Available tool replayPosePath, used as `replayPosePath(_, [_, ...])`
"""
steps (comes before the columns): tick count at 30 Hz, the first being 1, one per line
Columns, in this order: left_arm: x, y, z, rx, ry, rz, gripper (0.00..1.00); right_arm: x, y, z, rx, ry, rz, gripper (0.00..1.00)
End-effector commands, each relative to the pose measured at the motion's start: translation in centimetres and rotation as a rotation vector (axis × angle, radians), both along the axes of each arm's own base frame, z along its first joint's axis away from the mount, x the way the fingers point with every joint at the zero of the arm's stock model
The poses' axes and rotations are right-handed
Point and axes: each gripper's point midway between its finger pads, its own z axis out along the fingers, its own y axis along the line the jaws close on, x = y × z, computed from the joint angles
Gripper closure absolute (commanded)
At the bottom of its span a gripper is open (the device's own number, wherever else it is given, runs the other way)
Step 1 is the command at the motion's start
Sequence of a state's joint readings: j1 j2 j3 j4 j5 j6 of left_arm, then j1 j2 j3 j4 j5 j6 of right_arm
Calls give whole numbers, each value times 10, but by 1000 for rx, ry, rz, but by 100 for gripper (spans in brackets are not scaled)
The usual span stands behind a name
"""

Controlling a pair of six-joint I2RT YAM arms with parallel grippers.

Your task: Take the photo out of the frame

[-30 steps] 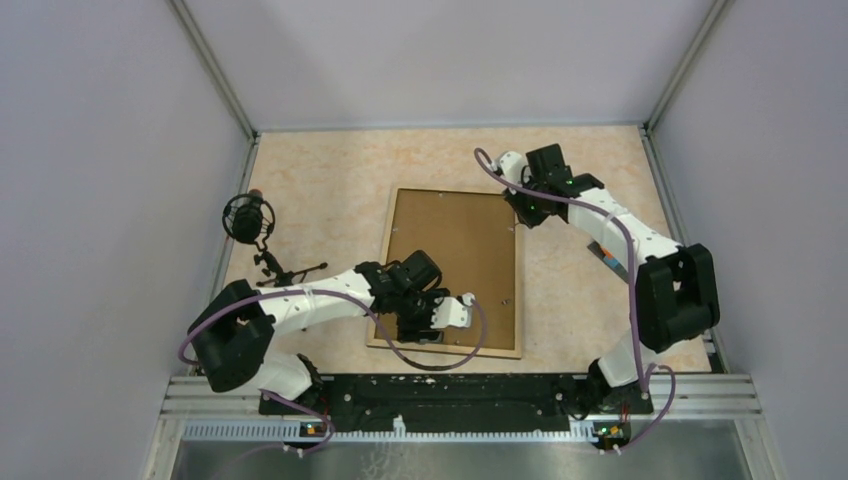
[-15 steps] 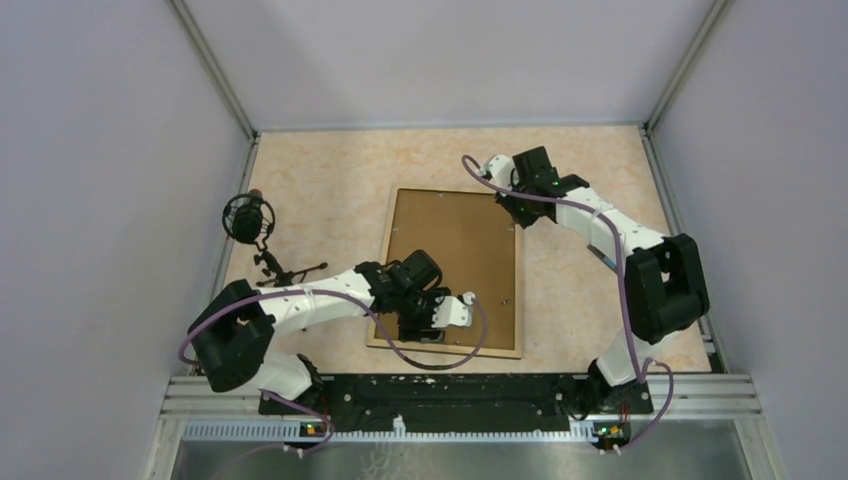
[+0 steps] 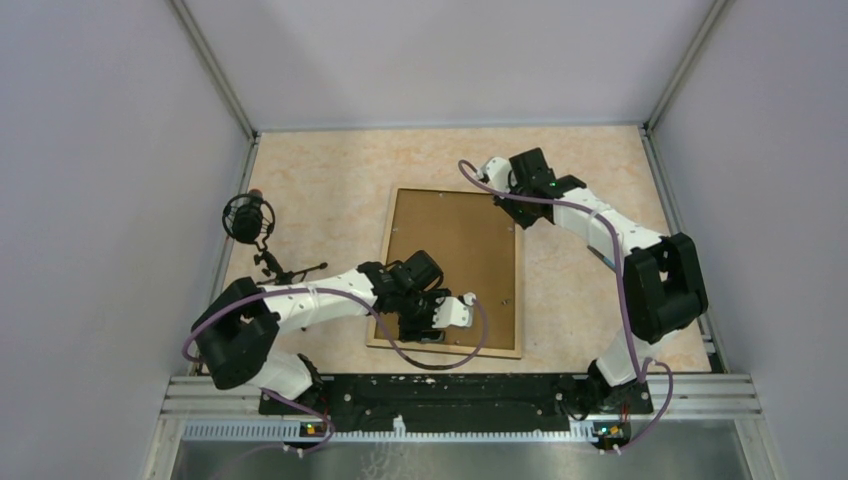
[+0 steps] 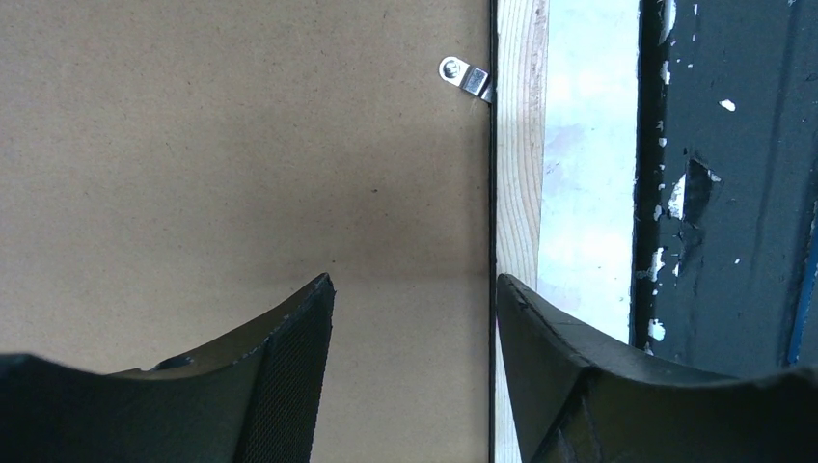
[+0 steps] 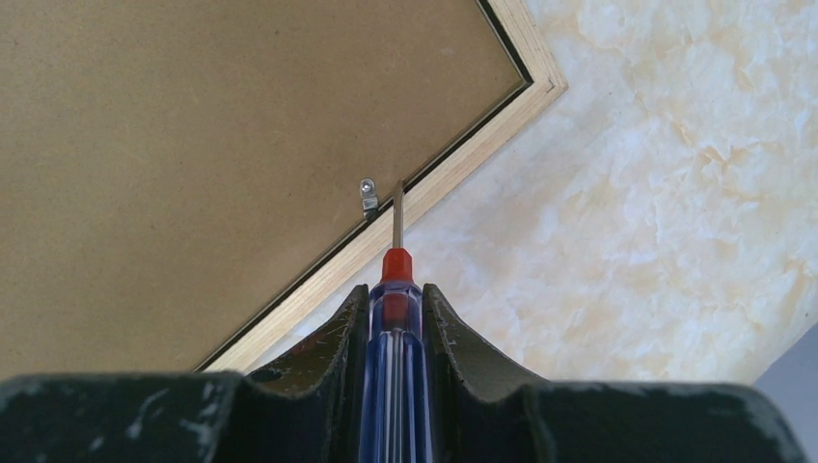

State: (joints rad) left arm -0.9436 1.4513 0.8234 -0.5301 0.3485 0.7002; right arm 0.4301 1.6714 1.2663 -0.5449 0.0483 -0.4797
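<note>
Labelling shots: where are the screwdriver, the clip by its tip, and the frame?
screwdriver (image 5: 393, 323), right wrist view, red part of handle
clip (image 5: 368, 196), right wrist view, metal tab
frame (image 5: 453, 167), right wrist view, wooden rail

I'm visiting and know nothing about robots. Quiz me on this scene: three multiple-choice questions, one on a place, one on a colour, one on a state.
1. The tip of the screwdriver is: A) beside a metal clip on the frame; B) mid-board; C) against a wall.
2. Its collar is: A) green; B) red; C) yellow.
3. The left gripper is: A) shut on paper; B) open; C) shut on the screwdriver.
Answers: A, tip beside the clip; B, red above the blue handle; B, fingers apart.
</note>
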Motion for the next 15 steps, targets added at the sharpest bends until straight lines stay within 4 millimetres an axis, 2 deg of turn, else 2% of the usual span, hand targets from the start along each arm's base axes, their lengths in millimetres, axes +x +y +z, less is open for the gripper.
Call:
replayPosePath(1, [4, -9, 4, -26, -9, 0, 33, -4, 10, 12, 7, -6, 40, 100])
replayPosePath(6, [5, -10, 3, -24, -9, 0, 33, -15, 16, 4, 16, 44, 62, 100])
replayPosePath(15, [5, -9, 3, -23, -14, 2, 33, -20, 14, 0, 6, 73, 58, 100])
